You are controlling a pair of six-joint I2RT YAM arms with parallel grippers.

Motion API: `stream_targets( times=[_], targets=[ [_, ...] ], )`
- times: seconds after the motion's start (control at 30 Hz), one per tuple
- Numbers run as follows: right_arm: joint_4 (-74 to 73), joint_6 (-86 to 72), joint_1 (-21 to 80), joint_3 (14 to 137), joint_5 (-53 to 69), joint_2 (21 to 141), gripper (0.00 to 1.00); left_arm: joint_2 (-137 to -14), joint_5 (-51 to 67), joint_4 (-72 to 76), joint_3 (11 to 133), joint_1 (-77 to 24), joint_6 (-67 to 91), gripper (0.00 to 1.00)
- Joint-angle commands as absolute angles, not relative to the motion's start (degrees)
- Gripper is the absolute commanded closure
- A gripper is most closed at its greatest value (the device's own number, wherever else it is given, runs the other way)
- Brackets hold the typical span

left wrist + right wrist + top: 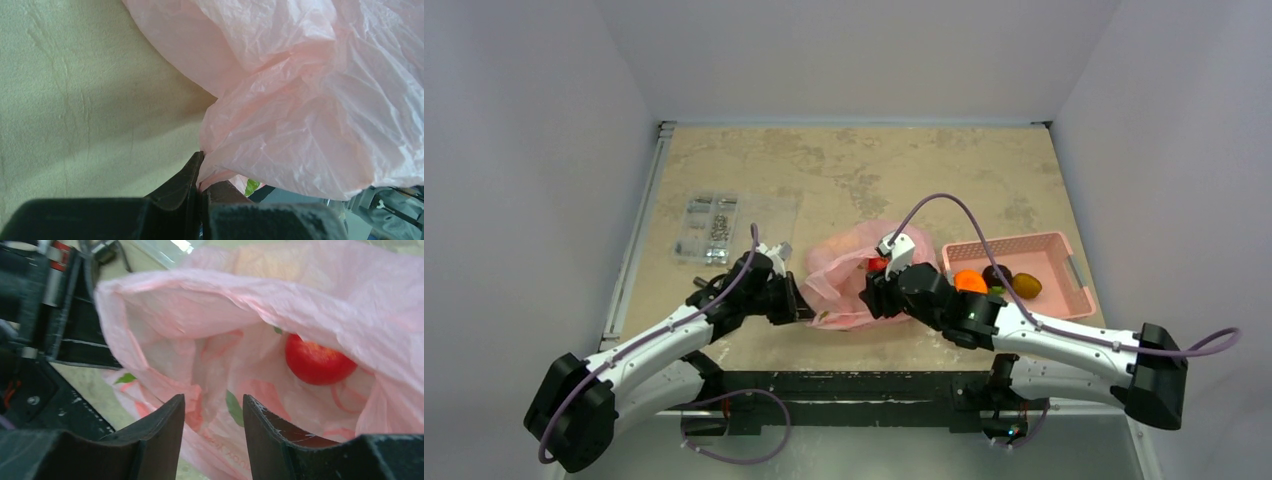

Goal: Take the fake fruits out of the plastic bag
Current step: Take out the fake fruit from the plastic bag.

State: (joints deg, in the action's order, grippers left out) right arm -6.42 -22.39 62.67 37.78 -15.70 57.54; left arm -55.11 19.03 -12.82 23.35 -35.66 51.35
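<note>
With plastic bag (pixel 300 100) pinched by closed left end effector (pixel 201 157), half-open right end effector (pixel 214 410) should be steered past film to red apple (pixel 315 360), frame right.

A fold of the crinkly translucent pink plastic bag (pixel 200 315) hides the top of the glossy red plastic apple (pixel 315 362); the bag runs off the right wrist view's edges. What lies inside the clear flat packet (pixel 714 228) on the surface (pixel 854 160) is small metal hardware.
</note>
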Motion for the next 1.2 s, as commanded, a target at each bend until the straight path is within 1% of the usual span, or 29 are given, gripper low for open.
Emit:
stream_targets(
  times=[0.0, 0.1, 0.23, 0.37, 0.47, 0.5, 0.53, 0.57, 0.67, 0.73, 0.8, 0.93, 1.07, 1.1, 1.13, 1.17],
  targets=[
    [-2.2, -26.1, 62.8, 35.7, -25.6, 59.0, 0.56, -54.0, 18.5, -13.3, 26.8, -35.9, 49.9, 1.00],
    [-0.4, -25.5, 62.8, 35.3, -31.5, 62.3, 0.56, -53.7, 18.5, -13.2, 27.3, -35.9, 50.0, 1.00],
    [1.5, -29.4, 62.8, 35.9, -41.3, 68.0, 0.55, -54.2, 19.0, -12.6, 27.8, -35.9, 50.4, 1.00],
    [3.5, -31.0, 62.8, 37.0, -47.0, 72.0, 0.51, -54.1, 19.3, -12.5, 27.7, -35.9, 50.8, 1.00],
    [5.0, -32.2, 62.7, 37.5, -50.6, 74.0, 0.39, -54.0, 19.4, -12.3, 27.2, -36.0, 51.0, 1.00],
    [6.6, -32.1, 62.7, 37.0, -51.2, 74.6, 0.33, -53.9, 19.5, -12.1, 26.9, -36.0, 51.1, 1.00],
    [8.8, -31.2, 62.5, 36.5, -51.5, 75.1, 0.28, -53.7, 19.5, -11.9, 26.8, -36.0, 51.2, 1.00],
    [9.6, -31.1, 62.4, 36.7, -51.7, 75.8, 0.25, -53.8, 19.6, -11.8, 26.6, -36.1, 51.2, 1.00],
    [8.1, -33.9, 61.4, 38.6, -53.0, 78.8, 0.20, -53.9, 19.5, -11.9, 26.2, -36.1, 51.2, 1.00],
    [8.6, -34.3, 61.0, 39.7, -54.4, 81.2, 0.13, -53.8, 19.5, -11.3, 25.8, -36.2, 51.3, 1.00],
    [8.9, -34.5, 60.1, 40.9, -54.7, 84.1, 0.09, -53.9, 19.5, -11.3, 25.7, -36.2, 51.3, 1.00],
    [8.6, -34.3, 59.0, 43.1, -55.0, 88.5, 0.10, -53.6, 19.7, -11.7, 26.0, -36.2, 51.3, 1.00],
    [8.5, -34.1, 58.2, 44.2, -54.5, 91.5, 0.16, -52.8, 19.3, -12.9, 25.7, -36.2, 50.8, 1.00],
    [8.3, -34.2, 58.1, 44.6, -54.6, 92.2, 0.21, -52.7, 19.1, -12.9, 25.6, -36.2, 50.8, 1.00],
    [8.4, -34.2, 58.1, 44.9, -54.7, 92.9, 0.28, -52.6, 19.1, -13.0, 25.4, -36.2, 50.8, 1.00],
    [8.8, -34.0, 58.1, 44.9, -54.5, 93.3, 0.32, -52.5, 19.2, -12.8, 25.3, -36.2, 50.8, 1.00]
  ],
)
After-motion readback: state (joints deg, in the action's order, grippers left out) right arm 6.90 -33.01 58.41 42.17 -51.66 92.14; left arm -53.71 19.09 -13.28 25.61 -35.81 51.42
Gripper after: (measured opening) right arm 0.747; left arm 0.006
